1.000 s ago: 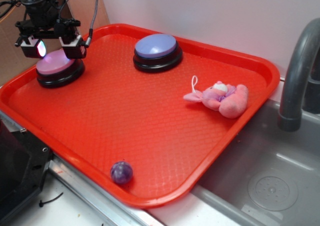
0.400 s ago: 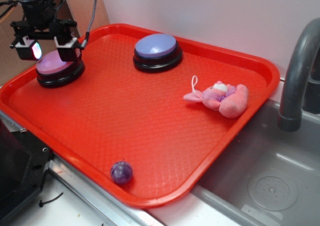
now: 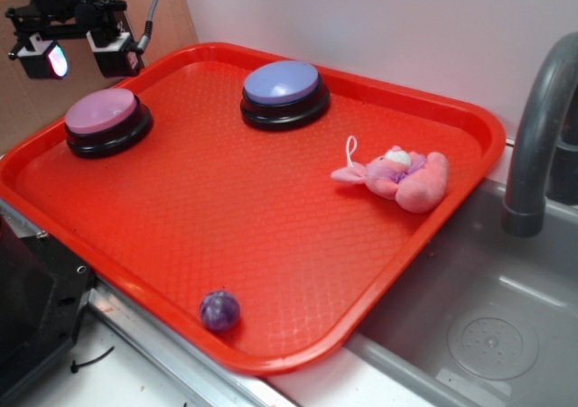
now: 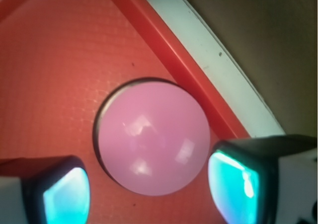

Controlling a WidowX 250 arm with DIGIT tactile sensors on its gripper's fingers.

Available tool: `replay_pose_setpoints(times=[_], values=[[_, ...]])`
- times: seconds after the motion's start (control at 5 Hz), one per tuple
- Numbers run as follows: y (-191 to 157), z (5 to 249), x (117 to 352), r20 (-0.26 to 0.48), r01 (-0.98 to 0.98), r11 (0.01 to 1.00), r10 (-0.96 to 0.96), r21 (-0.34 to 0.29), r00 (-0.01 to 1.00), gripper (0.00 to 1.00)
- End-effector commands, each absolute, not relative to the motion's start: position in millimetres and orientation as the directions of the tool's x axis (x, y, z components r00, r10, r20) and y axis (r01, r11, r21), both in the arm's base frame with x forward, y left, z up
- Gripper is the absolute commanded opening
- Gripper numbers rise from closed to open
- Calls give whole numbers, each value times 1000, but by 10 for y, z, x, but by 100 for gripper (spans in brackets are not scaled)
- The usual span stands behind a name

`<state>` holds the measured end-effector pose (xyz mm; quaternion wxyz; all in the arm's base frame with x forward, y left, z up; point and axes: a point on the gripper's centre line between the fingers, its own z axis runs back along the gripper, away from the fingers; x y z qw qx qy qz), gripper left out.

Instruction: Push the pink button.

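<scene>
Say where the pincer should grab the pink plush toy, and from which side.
Grip the pink plush toy across its plump body, coming straight down from above. It lies flat on the red tray with open tray around it; the thin loop at its head end looks too flimsy to pinch.

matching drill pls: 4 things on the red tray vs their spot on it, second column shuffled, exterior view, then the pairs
Things:
1. pink button
2. blue-lavender button
3. pink plush toy
4. purple ball

Places on the red tray, exterior view:
A. right side, near the sink
B. front edge, nearest the camera
C. left corner, below the gripper
D. back edge, middle, by the wall

Pairs: 1-C, 2-D, 3-A, 4-B
</scene>
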<state>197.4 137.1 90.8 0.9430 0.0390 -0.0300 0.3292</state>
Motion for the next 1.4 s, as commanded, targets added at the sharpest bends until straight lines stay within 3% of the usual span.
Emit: replay_pose_setpoints(times=[0.0,0.8,1.0,1.2], values=[[1436,1263,1992,155,-615,787,602,51,783,100],[1312,1478,2001,161,-589,807,578,35,800,100],[1240,1491,1983,167,-568,817,549,99,819,100],[1154,1551,1907,232,-545,830,511,117,828,100]])
